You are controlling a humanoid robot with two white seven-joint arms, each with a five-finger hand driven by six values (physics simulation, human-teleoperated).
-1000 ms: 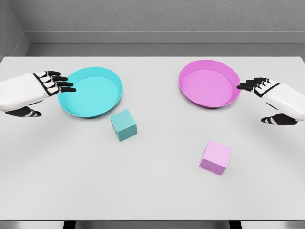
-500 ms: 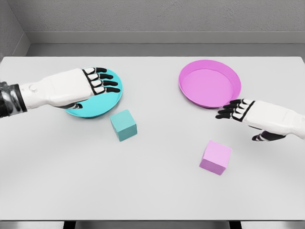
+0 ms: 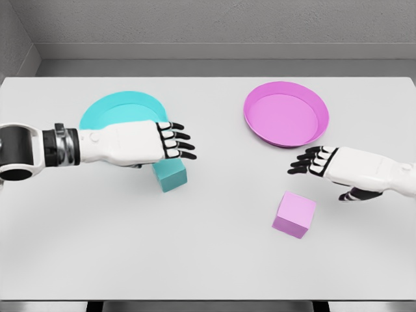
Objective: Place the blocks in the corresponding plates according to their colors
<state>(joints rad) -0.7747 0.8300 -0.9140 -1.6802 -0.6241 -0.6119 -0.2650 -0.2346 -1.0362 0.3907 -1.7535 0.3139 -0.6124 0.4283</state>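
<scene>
Left robot hand (image 3: 146, 143) spread above teal block (image 3: 170, 175); right robot hand (image 3: 328, 164) spread near pink block (image 3: 294, 214). Lower squarely, pinch opposite faces, lift clear.

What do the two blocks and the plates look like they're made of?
It's a simulator render, so these are guesses.
Teal block and pink block: matte, uniform color, sharp edges, no grain; painted wood, foam or plastic, can't tell which.
Cyan plate and magenta plate: smooth thin raised rims, soft shading, no glare; likely matte plastic.
</scene>
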